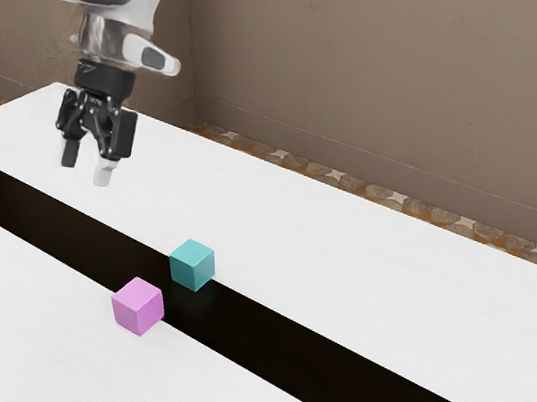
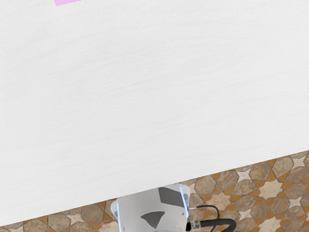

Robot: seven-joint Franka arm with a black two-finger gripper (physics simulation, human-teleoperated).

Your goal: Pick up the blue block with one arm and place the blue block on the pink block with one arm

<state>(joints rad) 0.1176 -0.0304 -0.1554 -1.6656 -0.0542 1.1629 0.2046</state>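
Observation:
A teal-blue block [image 1: 192,264] sits on the white table [image 1: 360,265] at the edge of a dark band. A pink block [image 1: 138,305] rests just in front of it, toward the exterior view's lower left. My gripper [image 1: 85,167] hangs in the air well above the table, up and to the exterior view's left of both blocks. Its fingers [image 1: 103,172] stand apart with nothing between them. In the wrist view a sliver of the pink block [image 2: 67,2] shows at the top edge of the picture.
A dark band [image 1: 324,371] crosses the table diagonally. A brown wall [image 1: 389,67] stands behind, with patterned floor tiles [image 1: 419,205] along its base. The robot's base [image 2: 152,212] and tiled floor [image 2: 260,188] appear past the table's edge in the wrist view.

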